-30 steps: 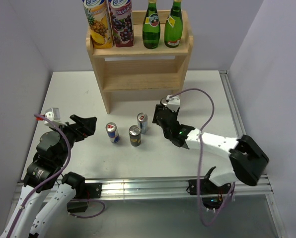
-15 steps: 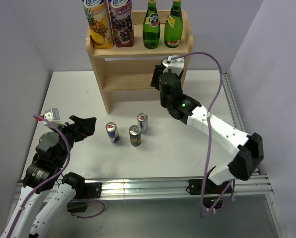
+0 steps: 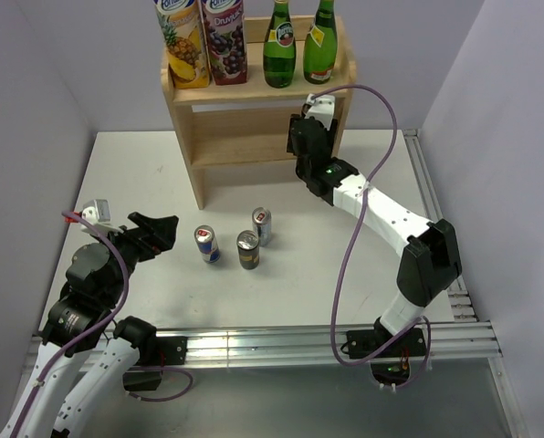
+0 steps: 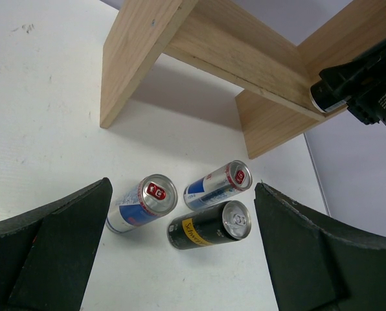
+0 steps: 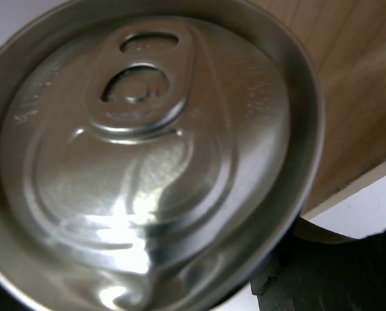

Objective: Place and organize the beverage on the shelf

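Note:
The light-wood shelf (image 3: pixel 254 120) stands at the back of the table; the upper face of its lower tier also shows in the left wrist view (image 4: pixel 232 45). My right gripper (image 3: pixel 302 139) is shut on a silver-topped can (image 5: pixel 147 155), held at the right end of the shelf's lower tier; the can's end also shows in the left wrist view (image 4: pixel 320 99). Three cans stand on the table: a blue-silver one (image 3: pixel 207 244), a second blue-silver one (image 3: pixel 262 225) and a black-yellow one (image 3: pixel 247 249). My left gripper (image 3: pixel 160 229) is open and empty, left of the cans (image 4: pixel 183 256).
Two juice cartons (image 3: pixel 204 41) and two green bottles (image 3: pixel 299 44) stand in a row on the shelf's top board. Grey walls close in on both sides. A metal rail (image 3: pixel 254 342) runs along the table's near edge.
My right arm has carried its can from low over the table, right of the standing cans, up and back to the shelf's lower tier. The left arm has not moved.

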Available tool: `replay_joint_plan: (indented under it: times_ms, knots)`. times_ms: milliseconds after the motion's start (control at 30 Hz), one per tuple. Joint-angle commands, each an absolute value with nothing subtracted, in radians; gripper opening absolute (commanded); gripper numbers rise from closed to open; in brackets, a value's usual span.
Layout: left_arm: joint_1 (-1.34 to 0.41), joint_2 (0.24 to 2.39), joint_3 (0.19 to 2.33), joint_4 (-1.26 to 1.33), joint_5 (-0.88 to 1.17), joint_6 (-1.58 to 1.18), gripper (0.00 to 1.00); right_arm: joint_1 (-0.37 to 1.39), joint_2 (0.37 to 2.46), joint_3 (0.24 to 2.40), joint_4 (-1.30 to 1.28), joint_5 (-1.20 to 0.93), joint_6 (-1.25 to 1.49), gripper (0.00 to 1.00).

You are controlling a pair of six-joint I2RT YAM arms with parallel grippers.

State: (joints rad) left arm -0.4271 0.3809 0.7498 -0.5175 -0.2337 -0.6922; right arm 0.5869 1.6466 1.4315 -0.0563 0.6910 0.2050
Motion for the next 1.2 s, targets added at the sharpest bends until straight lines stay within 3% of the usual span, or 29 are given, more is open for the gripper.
replay_joint_plan:
  times_ms: [0, 967, 1033, 1067, 1133, 1167]
  knots:
    - [-0.431, 0.37, 0.75, -0.492, -0.244, -0.68, 0.99, 0.555, 1.603, 1.467, 0.052, 0.698, 0.201, 0.0]
    - [-0.433, 0.374, 0.75, -0.494, -0.244, -0.68, 0.99, 0.543, 1.706, 1.364, 0.298, 0.819, 0.164, 0.0]
    - [-0.434, 0.373, 0.752, -0.494, -0.245, -0.681, 0.99, 0.542, 1.71, 1.376, 0.276, 0.818, 0.172, 0.21]
    - [-0.434, 0.37, 0.752, -0.495, -0.245, -0.681, 0.99, 0.541, 1.709, 1.376, 0.275, 0.815, 0.175, 0.54]
    - [-0.434, 0.368, 0.752, -0.495, -0.247, -0.68, 0.99, 0.541, 1.704, 1.37, 0.272, 0.811, 0.184, 0.76]
    - [-0.437, 0.367, 0.752, -0.495, -0.248, -0.683, 0.99, 0.543, 1.7, 1.368, 0.27, 0.815, 0.184, 0.92]
